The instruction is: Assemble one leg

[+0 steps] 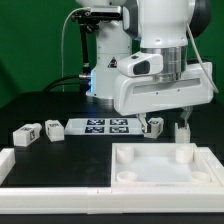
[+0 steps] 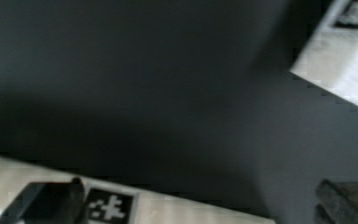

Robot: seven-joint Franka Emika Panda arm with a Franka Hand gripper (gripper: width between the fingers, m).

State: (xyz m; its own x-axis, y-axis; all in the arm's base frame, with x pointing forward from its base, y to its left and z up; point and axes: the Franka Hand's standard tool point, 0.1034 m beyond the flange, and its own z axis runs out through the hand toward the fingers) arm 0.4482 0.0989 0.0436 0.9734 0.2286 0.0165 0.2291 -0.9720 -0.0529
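Lying just beside one marker board (image 1: 100, 126): two legs (image 1: 22, 135) (image 1: 52, 128).

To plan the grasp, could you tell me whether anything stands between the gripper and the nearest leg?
Nothing visible does: the open gripper hangs close over the leg beside the marker board.

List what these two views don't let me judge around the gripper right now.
- Wrist view: the leg is blurred and cut off by the frame edge.
- Wrist view: white part, blurred, cut off; identity unclear.
- Exterior view: gripper contact with the leg, too small to tell.
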